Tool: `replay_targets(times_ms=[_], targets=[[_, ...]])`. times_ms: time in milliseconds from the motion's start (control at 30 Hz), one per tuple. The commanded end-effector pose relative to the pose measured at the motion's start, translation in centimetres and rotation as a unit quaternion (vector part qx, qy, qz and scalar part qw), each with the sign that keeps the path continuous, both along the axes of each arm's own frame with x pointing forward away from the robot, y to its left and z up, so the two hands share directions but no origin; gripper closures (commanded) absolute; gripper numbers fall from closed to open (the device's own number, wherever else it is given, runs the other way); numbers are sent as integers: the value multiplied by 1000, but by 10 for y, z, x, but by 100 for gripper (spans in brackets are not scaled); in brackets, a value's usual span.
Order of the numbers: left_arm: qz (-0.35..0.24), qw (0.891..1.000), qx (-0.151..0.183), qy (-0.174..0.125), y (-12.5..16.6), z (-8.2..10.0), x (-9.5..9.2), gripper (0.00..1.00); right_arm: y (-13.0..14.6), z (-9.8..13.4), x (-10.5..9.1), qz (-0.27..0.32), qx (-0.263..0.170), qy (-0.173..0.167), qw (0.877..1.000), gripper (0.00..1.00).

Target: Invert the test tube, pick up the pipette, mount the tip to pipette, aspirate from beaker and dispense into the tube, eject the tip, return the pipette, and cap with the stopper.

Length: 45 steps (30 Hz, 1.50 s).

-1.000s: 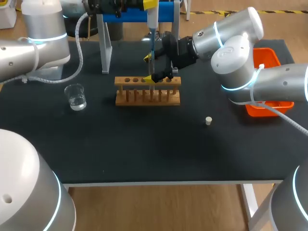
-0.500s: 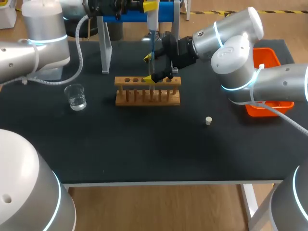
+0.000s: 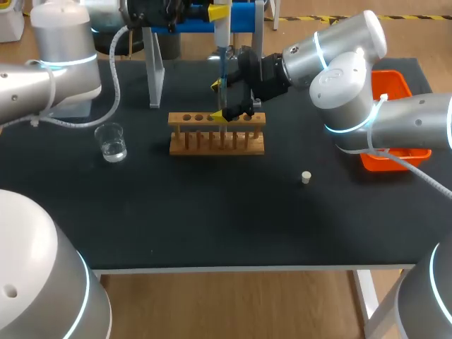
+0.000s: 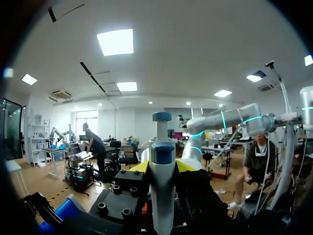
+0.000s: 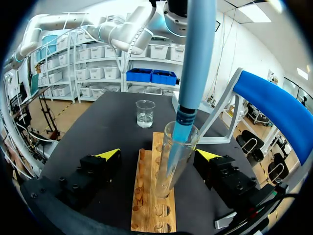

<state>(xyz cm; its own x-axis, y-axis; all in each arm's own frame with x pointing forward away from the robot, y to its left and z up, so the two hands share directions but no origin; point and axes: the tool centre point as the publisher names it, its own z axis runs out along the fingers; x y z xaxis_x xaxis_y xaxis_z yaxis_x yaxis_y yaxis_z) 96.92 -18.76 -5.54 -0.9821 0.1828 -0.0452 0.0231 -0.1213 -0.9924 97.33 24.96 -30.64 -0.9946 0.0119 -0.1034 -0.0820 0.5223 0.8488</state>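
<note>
Dark matte table (image 3: 212,219), white frame (image 3: 365,296)

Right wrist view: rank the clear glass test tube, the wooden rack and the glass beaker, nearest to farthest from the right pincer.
1. Clear glass test tube: between the fingers of the right pincer.
2. Wooden rack: under it, holding the tube.
3. Glass beaker: ahead, past the rack's far end.

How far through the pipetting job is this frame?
Done: the test tube stands mouth-up in the rack, and the left pincer holds the pipette with a tip mounted. In hand: the tip is down inside the tube, for dispensing; the right pincer flanks it, open. Left: eject the tip, return the pipette, fit the stopper lying on the table.
</note>
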Motion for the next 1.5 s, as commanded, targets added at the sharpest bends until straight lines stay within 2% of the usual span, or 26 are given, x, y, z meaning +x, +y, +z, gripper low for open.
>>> replay_targets(times_ms=[33, 1500], targets=[[1, 1000, -1, 0, 1, -1, -1, 100, -1, 1, 0, 1, -1, 1, 1000, 0], [2, 1000, -8, 5, 0, -13, 2, 100, -1, 1, 0, 1, -1, 1, 1000, 0]])
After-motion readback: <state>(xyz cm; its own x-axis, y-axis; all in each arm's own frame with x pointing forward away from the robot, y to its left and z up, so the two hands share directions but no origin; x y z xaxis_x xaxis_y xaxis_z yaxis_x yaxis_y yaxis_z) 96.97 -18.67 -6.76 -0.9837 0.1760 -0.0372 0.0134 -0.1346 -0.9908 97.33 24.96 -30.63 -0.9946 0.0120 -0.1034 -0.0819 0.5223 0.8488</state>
